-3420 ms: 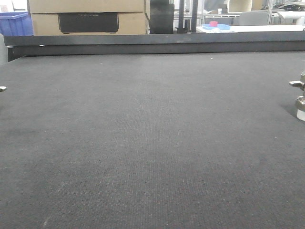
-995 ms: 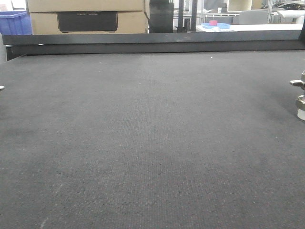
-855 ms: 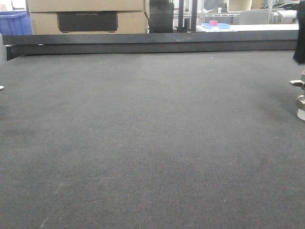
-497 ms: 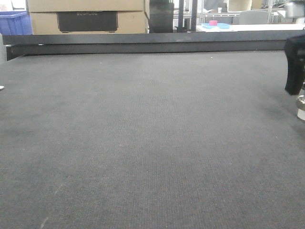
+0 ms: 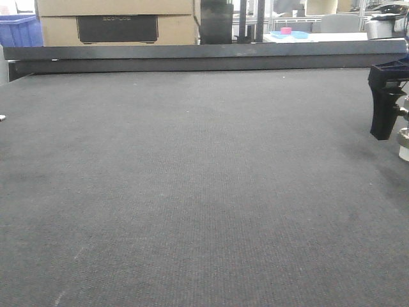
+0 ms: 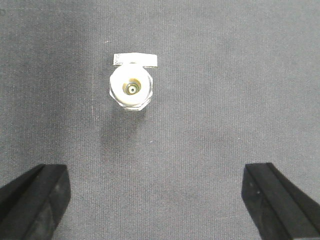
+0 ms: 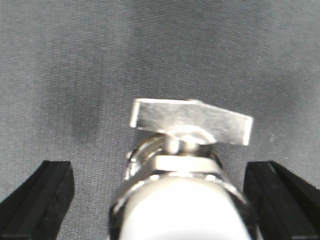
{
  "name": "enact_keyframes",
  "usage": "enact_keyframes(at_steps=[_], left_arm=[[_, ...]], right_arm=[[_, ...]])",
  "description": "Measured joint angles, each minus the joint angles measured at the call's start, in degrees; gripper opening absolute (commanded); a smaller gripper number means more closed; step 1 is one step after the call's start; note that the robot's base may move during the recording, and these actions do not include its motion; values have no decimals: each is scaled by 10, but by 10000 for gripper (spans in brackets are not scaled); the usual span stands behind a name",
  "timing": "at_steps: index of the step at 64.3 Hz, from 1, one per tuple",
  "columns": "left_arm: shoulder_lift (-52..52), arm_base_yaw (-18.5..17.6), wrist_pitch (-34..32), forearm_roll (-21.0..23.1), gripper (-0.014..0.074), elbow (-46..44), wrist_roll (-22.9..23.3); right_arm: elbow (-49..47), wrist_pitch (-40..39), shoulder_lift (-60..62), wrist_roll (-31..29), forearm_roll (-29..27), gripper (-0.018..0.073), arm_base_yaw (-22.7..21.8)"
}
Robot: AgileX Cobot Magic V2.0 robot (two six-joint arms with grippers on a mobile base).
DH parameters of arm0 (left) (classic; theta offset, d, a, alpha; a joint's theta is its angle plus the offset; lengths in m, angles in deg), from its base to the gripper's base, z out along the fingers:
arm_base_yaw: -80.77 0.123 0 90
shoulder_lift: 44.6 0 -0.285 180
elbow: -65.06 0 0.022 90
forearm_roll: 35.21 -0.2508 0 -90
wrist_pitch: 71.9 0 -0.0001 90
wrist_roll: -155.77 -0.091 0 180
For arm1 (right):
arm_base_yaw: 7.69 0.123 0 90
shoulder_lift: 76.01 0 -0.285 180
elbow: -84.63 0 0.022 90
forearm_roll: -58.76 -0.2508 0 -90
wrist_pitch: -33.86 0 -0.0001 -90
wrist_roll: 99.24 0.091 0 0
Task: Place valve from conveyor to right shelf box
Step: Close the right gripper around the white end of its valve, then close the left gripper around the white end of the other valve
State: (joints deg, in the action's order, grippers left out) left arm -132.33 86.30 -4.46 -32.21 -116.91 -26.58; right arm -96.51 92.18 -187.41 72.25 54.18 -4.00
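Note:
Two metal valves stand on the dark grey conveyor (image 5: 204,179). One valve (image 7: 187,150), with a flat silver handle, fills the right wrist view and sits between the two black fingers of my right gripper (image 7: 159,200), which is open around it without touching. In the front view this valve (image 5: 404,135) is cut off by the right edge, with one right finger (image 5: 385,105) beside it. The other valve (image 6: 131,88) stands ahead of my open left gripper (image 6: 159,200), which holds nothing. The right shelf box is out of view.
A black rail (image 5: 204,56) runs along the belt's far edge. Behind it are cardboard boxes (image 5: 118,22), a blue bin (image 5: 19,31) and a white table (image 5: 332,37). A sliver of metal (image 5: 2,118) shows at the belt's left edge.
My right gripper has dropped into the front view at the right edge and come down beside the valve there. The valves and belt have not shifted.

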Motion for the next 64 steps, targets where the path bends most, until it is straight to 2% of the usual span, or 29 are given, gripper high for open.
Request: enact_keyframes(at_steps=[7, 13, 31, 47, 64], left_arm=[[0, 0, 0, 0, 599, 0, 0], [0, 0, 0, 0, 599, 0, 0], [0, 0, 0, 1, 599, 0, 0], [-6, 0, 0, -15, 599, -3, 0], [-85, 6, 15, -30, 599, -48, -18]], right_arm=[[0, 0, 0, 0, 1, 536, 0], [0, 0, 0, 0, 2, 415, 0], [0, 0, 10, -1, 6, -169, 0], [0, 0, 14, -1, 6, -154, 0], [1, -7, 30, -1, 7, -154, 0]])
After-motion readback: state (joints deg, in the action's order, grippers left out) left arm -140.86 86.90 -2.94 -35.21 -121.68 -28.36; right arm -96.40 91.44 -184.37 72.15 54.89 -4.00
